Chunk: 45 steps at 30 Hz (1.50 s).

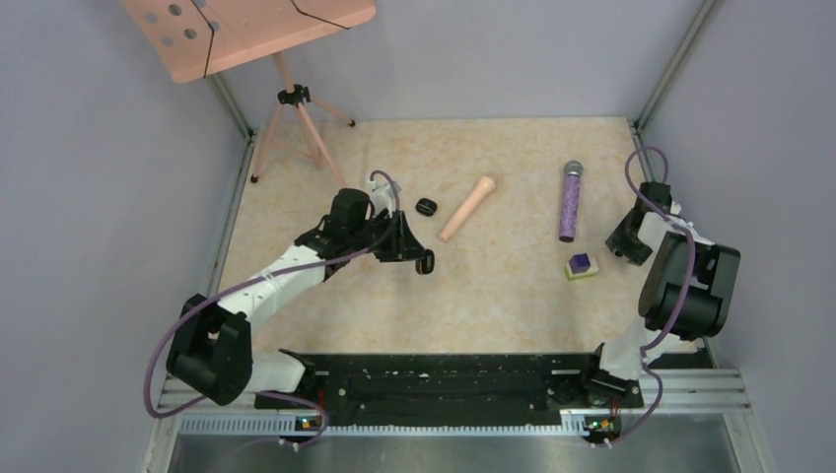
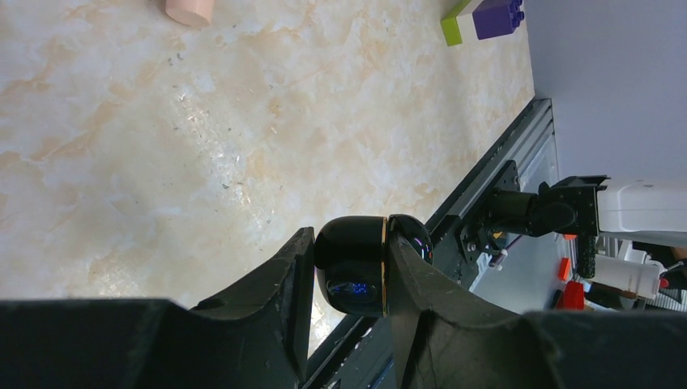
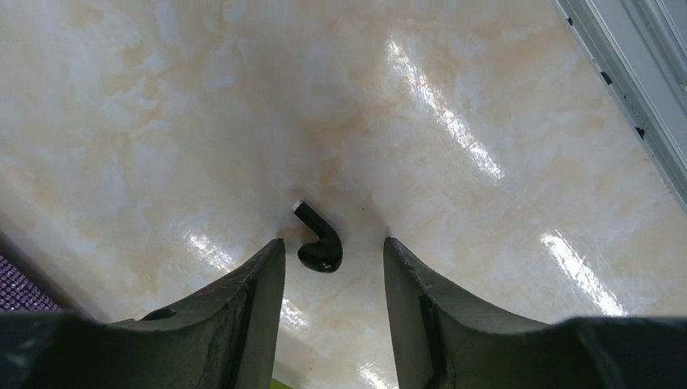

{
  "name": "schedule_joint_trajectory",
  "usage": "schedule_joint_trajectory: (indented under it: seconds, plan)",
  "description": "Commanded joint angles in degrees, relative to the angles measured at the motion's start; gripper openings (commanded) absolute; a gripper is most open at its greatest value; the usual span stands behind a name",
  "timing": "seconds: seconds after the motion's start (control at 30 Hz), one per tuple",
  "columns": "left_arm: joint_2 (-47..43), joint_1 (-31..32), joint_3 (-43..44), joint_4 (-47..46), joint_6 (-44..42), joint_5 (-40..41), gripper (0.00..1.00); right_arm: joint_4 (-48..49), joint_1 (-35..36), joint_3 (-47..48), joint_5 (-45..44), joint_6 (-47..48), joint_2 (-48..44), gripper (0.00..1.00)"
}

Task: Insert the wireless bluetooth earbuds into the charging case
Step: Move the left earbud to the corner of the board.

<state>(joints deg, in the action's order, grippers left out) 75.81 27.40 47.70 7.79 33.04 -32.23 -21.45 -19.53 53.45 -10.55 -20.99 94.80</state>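
Observation:
The charging case (image 2: 356, 263), glossy black with a gold band and faint blue spots, is clamped between the fingers of my left gripper (image 2: 350, 231), which holds it above the table. In the top view this gripper (image 1: 419, 258) sits left of centre with the case (image 1: 426, 265) at its tip. One earbud (image 3: 318, 250), a black comma shape with a short stem, lies on the table between the fingertips of my right gripper (image 3: 334, 243). That gripper is open and neither finger touches the earbud. From above, the right gripper (image 1: 628, 244) hides the earbud.
A black rounded lump (image 1: 426, 207), a pink peg (image 1: 468, 207) and a purple glitter stick (image 1: 570, 201) lie mid-table. A purple-and-white cube (image 1: 580, 265) sits just left of the right gripper. A tripod (image 1: 294, 97) with a wooden board stands back left. A black rail (image 1: 444, 379) runs along the near edge.

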Motion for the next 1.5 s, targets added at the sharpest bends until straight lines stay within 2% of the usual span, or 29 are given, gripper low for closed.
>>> schedule_joint_trajectory:
  seconds: [0.0,0.33,0.8,0.87,0.93,1.03,1.47]
  plan:
    - [0.4,-0.4,2.0,-1.9,-0.3,-1.9,0.0,1.9,-0.5,0.9,-0.1,0.3,2.0,0.45]
    - [1.4,-0.4,2.3,-1.9,-0.4,-1.6,0.0,2.5,-0.5,1.0,2.6,0.3,2.0,0.26]
    - [1.7,-0.4,2.6,-1.6,-0.5,-1.6,0.0,1.9,-0.4,-0.7,4.1,-0.1,0.7,0.28]
    - [1.7,-0.3,2.6,-1.7,-0.4,-1.7,0.0,1.9,-0.4,-0.8,4.2,0.0,0.6,0.22]
    - [1.7,-0.4,2.6,-1.8,-0.5,-1.7,0.0,1.9,-0.4,-1.0,4.3,0.0,0.3,0.13]
    - [1.7,-0.4,2.6,-1.6,-0.5,-1.6,0.0,1.9,-0.5,-1.2,4.8,-0.1,-0.2,0.07]
    - [1.9,-0.3,2.7,-1.6,-0.6,-1.4,0.0,1.2,-0.4,-1.9,7.2,0.4,-1.8,0.08]
